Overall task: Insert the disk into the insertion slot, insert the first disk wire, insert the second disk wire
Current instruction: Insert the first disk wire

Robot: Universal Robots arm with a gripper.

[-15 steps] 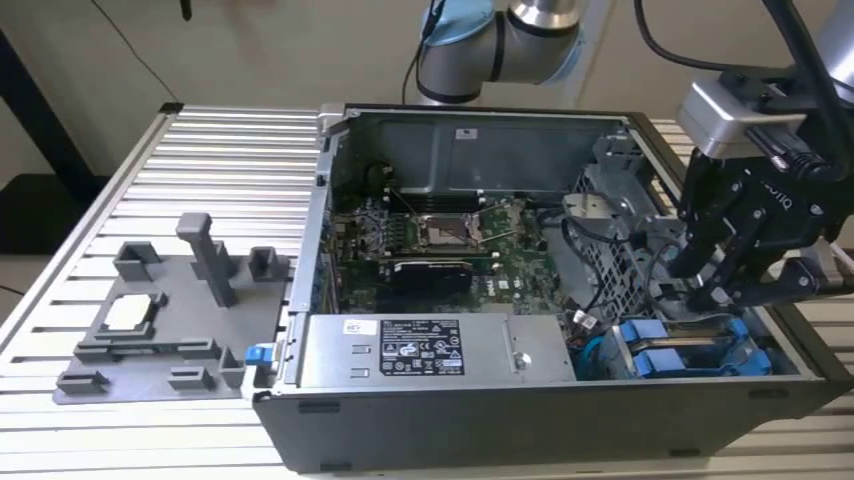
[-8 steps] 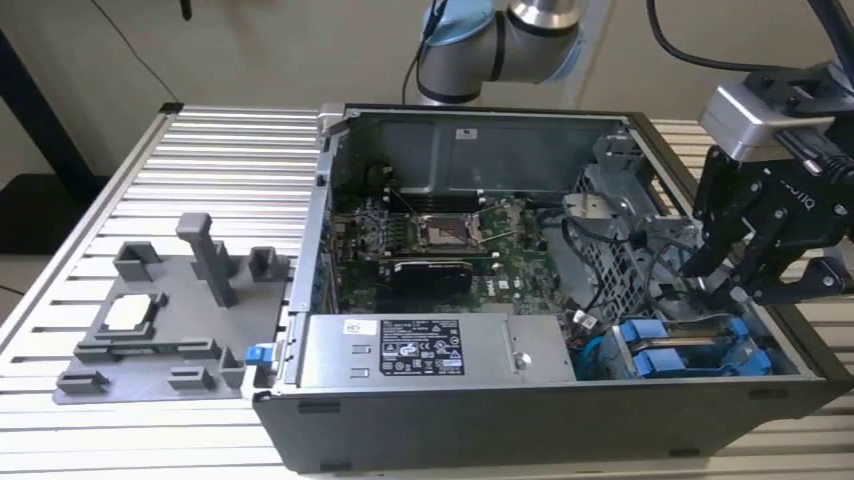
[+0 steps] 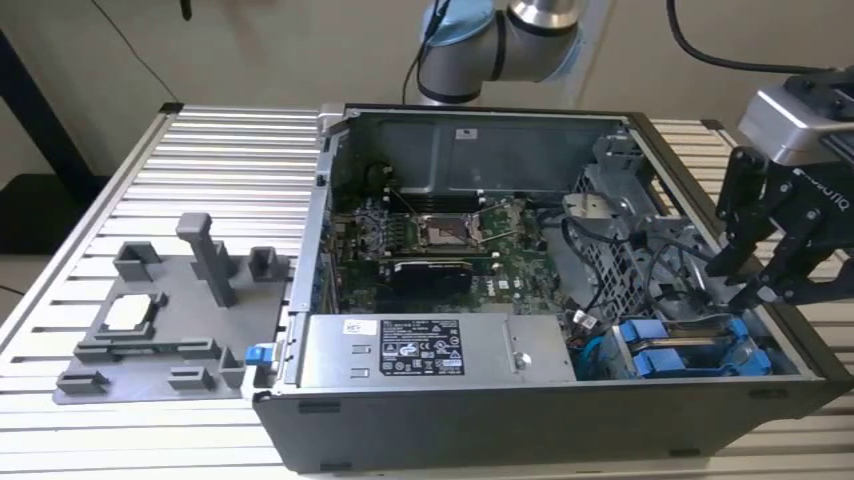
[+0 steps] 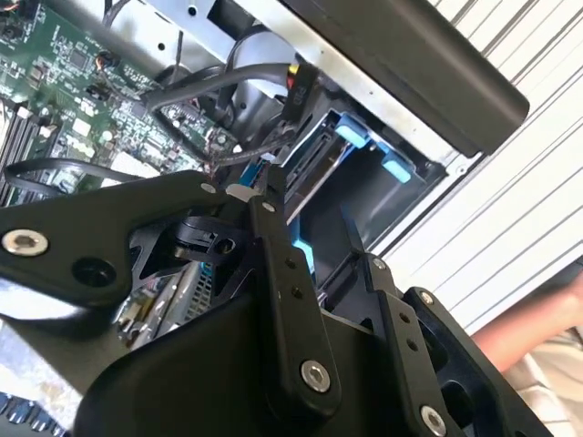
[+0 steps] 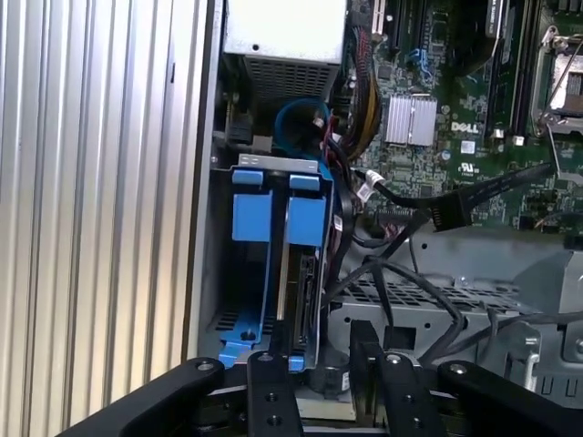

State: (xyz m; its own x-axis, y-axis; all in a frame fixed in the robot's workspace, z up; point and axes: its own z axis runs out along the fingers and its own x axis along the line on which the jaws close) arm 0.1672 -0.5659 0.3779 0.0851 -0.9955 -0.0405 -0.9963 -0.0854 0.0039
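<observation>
I see my black two-fingered gripper (image 3: pixel 743 285) hanging over the corner of the open black computer case (image 3: pixel 534 432) at the exterior view's right; its fingers (image 3: pixel 725 250) are spread apart and clamp nothing. In the first wrist view the gripper (image 5: pixel 314 353) has its left fingertip over the near end of the drive bay and its right one beside the bay's right edge, with a clear gap between them. Just past the fingertips is the disk (image 5: pixel 307 289), a flat drive seen edge-on in a bright blue plastic carrier frame; it stands in the insertion slot (image 5: pixel 211 273), a dark grey metal bay against the case wall; I cannot tell whether it is pushed fully home. A second bright blue plastic carrier (image 5: pixel 252 218) sits just beside it, between the disk and the case wall.

Near the bay a black flat cable (image 5: pixel 496 187) crosses above the grey perforated metal cage (image 5: pixel 410 293); its black plug hangs free, apart from the disk; thinner black wires loop between the cage and the bay.

Further out, in the exterior view, the green motherboard (image 3: pixel 427 225) fills the case floor; the silver power supply box (image 3: pixel 434 350) with a printed label lies along the near wall; the case rests on a slatted aluminium table (image 3: pixel 227 170); a grey plastic fixture (image 3: pixel 160 320) lies on the table, well apart, at the exterior view's left.
</observation>
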